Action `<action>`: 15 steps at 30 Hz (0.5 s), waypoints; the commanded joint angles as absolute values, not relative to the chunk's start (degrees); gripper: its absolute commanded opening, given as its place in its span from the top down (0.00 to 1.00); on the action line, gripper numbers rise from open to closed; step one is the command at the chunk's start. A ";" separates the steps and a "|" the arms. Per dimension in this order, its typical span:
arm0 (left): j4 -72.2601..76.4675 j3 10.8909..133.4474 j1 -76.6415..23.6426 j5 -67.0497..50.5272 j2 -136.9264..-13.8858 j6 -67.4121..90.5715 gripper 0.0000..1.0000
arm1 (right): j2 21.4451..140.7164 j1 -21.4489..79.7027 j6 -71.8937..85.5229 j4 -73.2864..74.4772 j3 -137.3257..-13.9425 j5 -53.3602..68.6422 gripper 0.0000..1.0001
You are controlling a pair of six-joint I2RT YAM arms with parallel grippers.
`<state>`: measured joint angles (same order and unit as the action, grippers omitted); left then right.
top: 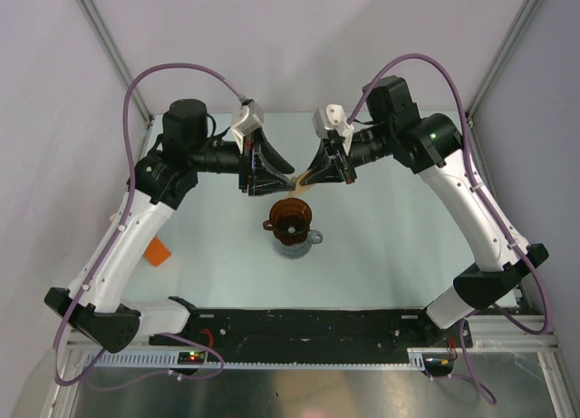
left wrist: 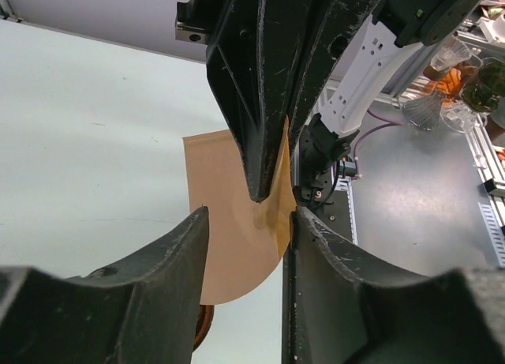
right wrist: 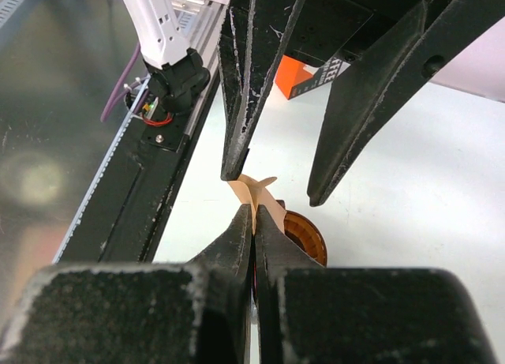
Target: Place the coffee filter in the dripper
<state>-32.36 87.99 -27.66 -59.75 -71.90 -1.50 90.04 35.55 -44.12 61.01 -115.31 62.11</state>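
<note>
progress: coffee filter (left wrist: 229,245) held in air, not yet in dripper (top: 292,221) | right tool (right wrist: 252,218): pinched tight on its edge | left tool (left wrist: 248,216): jaws apart around it | place: frame centre, just above dripper in top view | remaining: lower, release

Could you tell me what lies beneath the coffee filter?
The dripper sits below the coffee filter, which the right claw pinches. In the right wrist view, filter and claw cover part of it.

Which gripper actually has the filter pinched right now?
The right gripper: its fingers are shut on the coffee filter, whereas the left gripper is spread open on either side of the paper.
</note>
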 commanded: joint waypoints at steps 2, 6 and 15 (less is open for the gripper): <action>-31.76 89.77 -27.60 -61.54 -71.88 -1.43 0.54 | 88.91 35.94 -45.64 59.37 -115.82 61.51 1.00; -31.83 89.93 -27.60 -62.27 -72.27 -1.28 0.70 | 88.70 35.98 -45.55 58.53 -115.56 61.90 1.00; -31.82 89.94 -27.64 -62.58 -72.60 -0.76 0.96 | 86.87 36.44 -48.25 57.87 -113.30 63.59 1.00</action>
<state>-32.40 87.99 -27.66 -61.69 -72.36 -1.28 89.38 35.77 -46.22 59.90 -113.82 61.76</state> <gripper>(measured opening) 0.077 0.009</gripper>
